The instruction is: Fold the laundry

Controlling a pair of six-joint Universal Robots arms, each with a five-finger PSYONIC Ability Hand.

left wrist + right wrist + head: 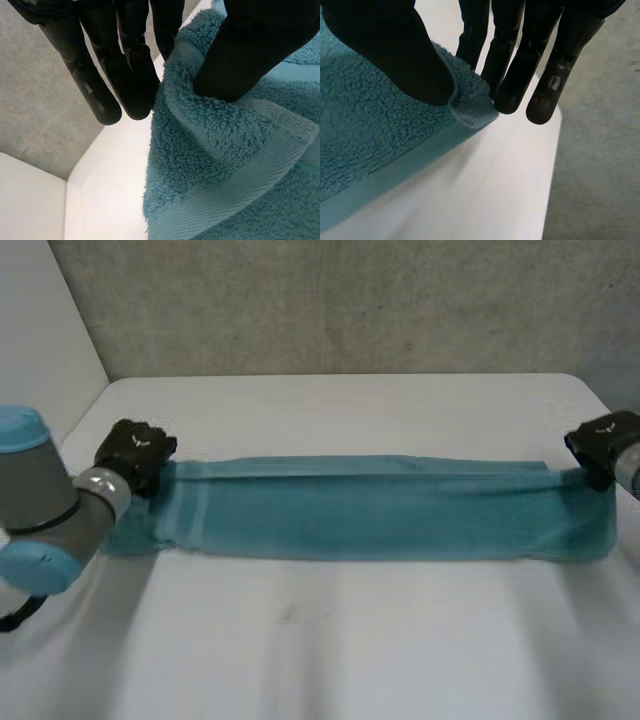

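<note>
Our wrist views show the left hand [260, 45] and right hand [385, 45] each pinching a towel [210, 170] corner; overhead, it lies as 1 long teal band across the desk [330, 640].

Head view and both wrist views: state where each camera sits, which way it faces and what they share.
Head view: behind and between the arms, looking down at the white table; shows the left arm, the left hand and right hand at opposite ends of the teal towel.
Left wrist view: on the left wrist, looking along the palm; thumb and fingers pinch the towel's end.
Right wrist view: on the right wrist, likewise; thumb and fingers pinch a towel corner.
Shared: all three show the towel and table.
</note>
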